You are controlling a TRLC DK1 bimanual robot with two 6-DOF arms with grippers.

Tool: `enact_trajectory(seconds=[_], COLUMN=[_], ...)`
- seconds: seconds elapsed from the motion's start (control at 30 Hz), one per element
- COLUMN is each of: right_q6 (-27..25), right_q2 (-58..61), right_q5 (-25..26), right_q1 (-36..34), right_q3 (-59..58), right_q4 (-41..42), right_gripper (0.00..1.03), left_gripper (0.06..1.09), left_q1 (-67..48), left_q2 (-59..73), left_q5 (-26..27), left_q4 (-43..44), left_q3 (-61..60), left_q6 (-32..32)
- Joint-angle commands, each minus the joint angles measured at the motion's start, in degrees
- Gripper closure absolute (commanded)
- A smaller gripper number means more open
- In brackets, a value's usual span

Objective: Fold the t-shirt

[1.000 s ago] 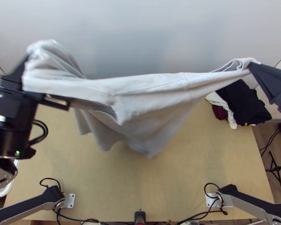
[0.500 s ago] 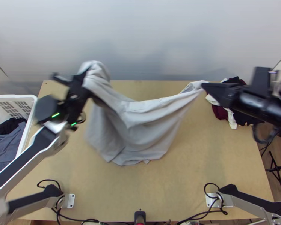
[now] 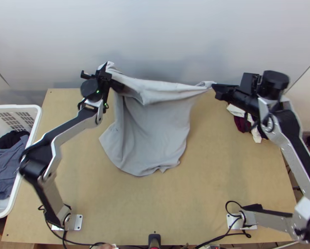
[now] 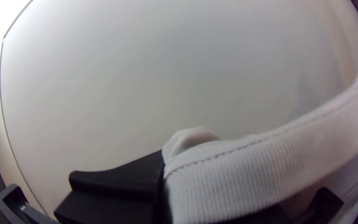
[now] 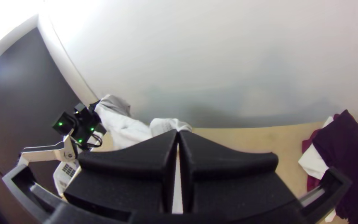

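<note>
0% folded, by the look of it, with shirt hanging spread over table, pinched at 2 upper ends between the closed fingers of left gripper and right gripper, yet to be laid flat, then folded.

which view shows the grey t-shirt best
Top view: the grey t-shirt hangs there down to its lower edge. The left wrist view has a ribbed band close up, the right one its upper part.
</note>
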Motion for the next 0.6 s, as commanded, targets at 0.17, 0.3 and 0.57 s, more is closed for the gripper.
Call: enact_trajectory(seconds=[0.17, 0.3, 0.57], right_q6=[-1.6, -1.5, -0.8], right_q2=[12.2, 10.9, 2.8], right_q5=[6.4, 6.7, 7.1], right_q1=[-3.9, -2.8, -1.3], right_q3=[-7.3, -8.6, -14.3], right_q4=[23.0, 23.0, 20.7], right_gripper=[1.00, 1.00, 1.00], left_gripper=[0.25, 0.10, 0.10], left_q1=[1.6, -0.7, -5.2], left_q2=[14.2, 9.0, -13.9], left_q5=[-8.0, -13.9, -13.7], left_q4=[0.1, -1.1, -14.1], left_q3=[12.8, 8.3, -7.5], left_q6=[3.2, 3.2, 2.9])
